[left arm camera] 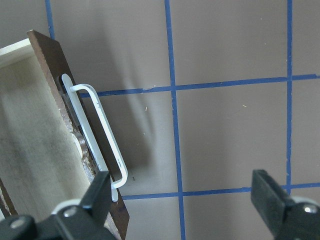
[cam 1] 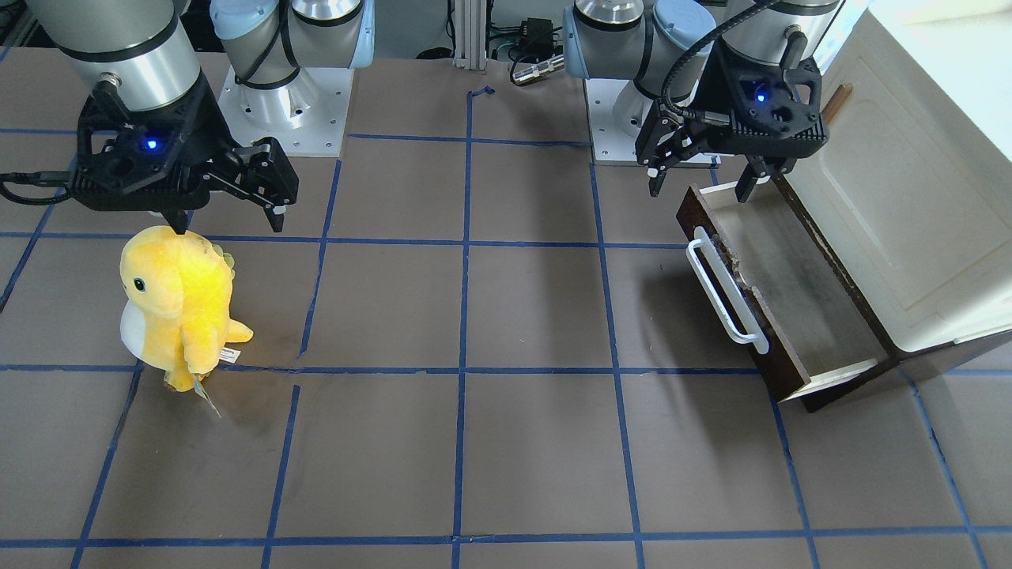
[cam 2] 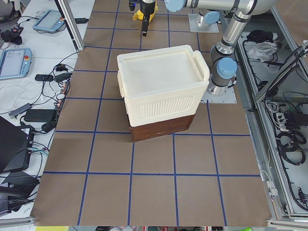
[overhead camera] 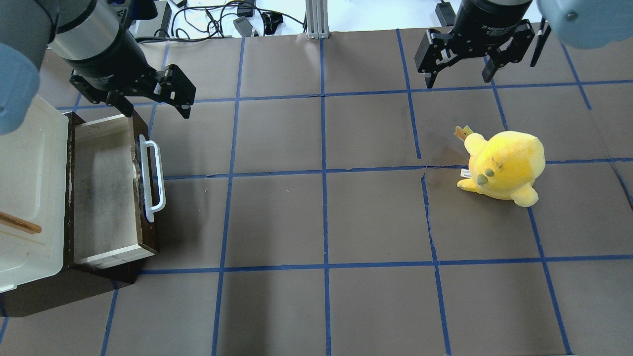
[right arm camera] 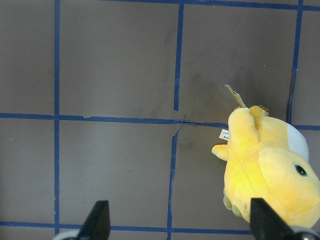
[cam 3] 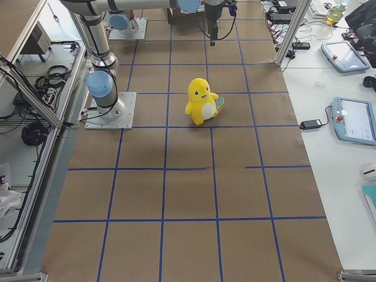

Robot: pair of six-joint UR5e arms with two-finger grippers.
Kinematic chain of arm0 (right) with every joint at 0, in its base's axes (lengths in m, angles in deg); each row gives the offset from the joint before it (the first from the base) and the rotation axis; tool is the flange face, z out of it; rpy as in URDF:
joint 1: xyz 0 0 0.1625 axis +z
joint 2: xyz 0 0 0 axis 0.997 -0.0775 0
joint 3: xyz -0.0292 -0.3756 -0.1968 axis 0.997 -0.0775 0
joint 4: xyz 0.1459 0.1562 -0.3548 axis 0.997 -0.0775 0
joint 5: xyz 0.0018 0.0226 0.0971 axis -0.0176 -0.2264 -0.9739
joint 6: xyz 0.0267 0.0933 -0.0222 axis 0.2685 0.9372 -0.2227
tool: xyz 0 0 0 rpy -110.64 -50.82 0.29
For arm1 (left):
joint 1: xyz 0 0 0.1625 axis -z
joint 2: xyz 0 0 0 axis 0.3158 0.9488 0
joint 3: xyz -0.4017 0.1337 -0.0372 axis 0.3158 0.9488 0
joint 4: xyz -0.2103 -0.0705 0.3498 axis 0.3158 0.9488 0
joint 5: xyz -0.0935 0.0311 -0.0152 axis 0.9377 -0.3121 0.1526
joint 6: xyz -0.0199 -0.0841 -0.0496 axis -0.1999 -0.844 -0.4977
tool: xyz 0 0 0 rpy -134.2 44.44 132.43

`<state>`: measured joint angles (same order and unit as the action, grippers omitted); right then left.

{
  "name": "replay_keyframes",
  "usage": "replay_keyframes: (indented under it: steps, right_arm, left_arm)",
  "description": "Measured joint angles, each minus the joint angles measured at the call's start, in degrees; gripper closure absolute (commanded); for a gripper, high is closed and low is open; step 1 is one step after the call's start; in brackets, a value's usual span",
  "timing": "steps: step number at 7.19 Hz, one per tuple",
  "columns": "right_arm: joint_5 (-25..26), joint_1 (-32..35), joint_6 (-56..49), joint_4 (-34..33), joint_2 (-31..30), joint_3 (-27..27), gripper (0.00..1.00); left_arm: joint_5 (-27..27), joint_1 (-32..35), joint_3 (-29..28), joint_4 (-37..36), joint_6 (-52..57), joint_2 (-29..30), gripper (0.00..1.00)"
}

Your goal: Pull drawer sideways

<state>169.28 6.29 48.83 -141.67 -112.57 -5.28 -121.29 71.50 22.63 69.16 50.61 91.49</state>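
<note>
The drawer (overhead camera: pixel 104 193) stands pulled out sideways from the cabinet, with a dark brown front, a white bar handle (overhead camera: pixel 153 173) and a pale empty inside. It also shows in the front view (cam 1: pixel 798 276) and the left wrist view (left arm camera: pixel 35 140). My left gripper (overhead camera: pixel 156 109) is open and empty, and hovers above the drawer front's end nearest the robot base (cam 1: pixel 700 188). One finger (left arm camera: pixel 97 195) sits over the handle's end in the left wrist view. My right gripper (overhead camera: pixel 457 79) is open and empty, far from the drawer.
The cream cabinet (overhead camera: pixel 24 173) on a dark brown base stands at the table's left end. A yellow plush toy (overhead camera: pixel 504 165) stands below my right gripper (cam 1: pixel 228 224). The brown table has a blue tape grid.
</note>
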Motion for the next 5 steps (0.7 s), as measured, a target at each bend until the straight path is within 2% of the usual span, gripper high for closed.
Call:
replay_keyframes:
  steps: [5]
  right_arm:
    - [0.0, 0.0, 0.0, 0.0, 0.0, 0.0, 0.0]
  left_arm:
    - [0.6, -1.7, 0.4, 1.9, 4.7, -1.0, 0.0]
